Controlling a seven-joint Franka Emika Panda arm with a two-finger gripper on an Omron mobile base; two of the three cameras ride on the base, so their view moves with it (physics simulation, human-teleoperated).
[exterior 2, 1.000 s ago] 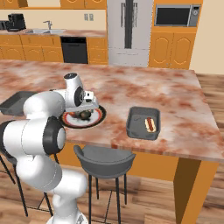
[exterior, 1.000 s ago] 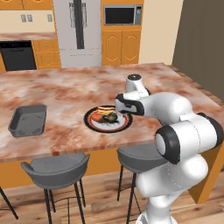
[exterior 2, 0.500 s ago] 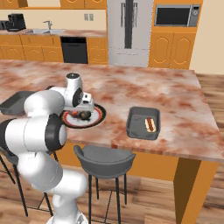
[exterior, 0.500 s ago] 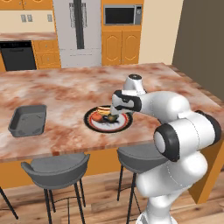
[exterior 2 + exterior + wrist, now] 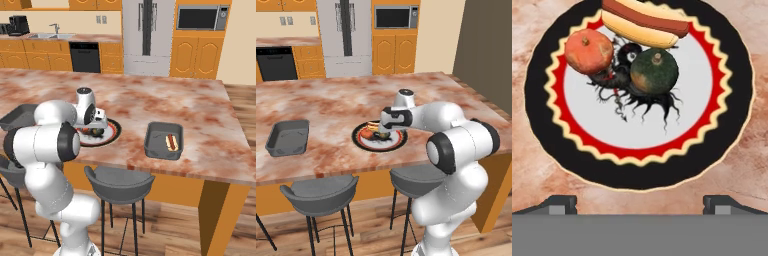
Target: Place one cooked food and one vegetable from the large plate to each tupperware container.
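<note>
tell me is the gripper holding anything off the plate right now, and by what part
Nothing is held. The gripper is open and empty, its fingertips wide apart above the near rim of the large plate; the hot dog, orange-red pumpkin and dark green vegetable lie untouched.

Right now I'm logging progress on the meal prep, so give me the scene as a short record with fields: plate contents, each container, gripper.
plate: large plate on the marble counter, in front of the arm
on plate: hot dog, orange-red round vegetable, dark green round vegetable
right container: tupperware container holding one hot dog, no vegetable seen
left container: tupperware container, nothing seen inside
gripper: gripper open above the plate, holding nothing
</note>
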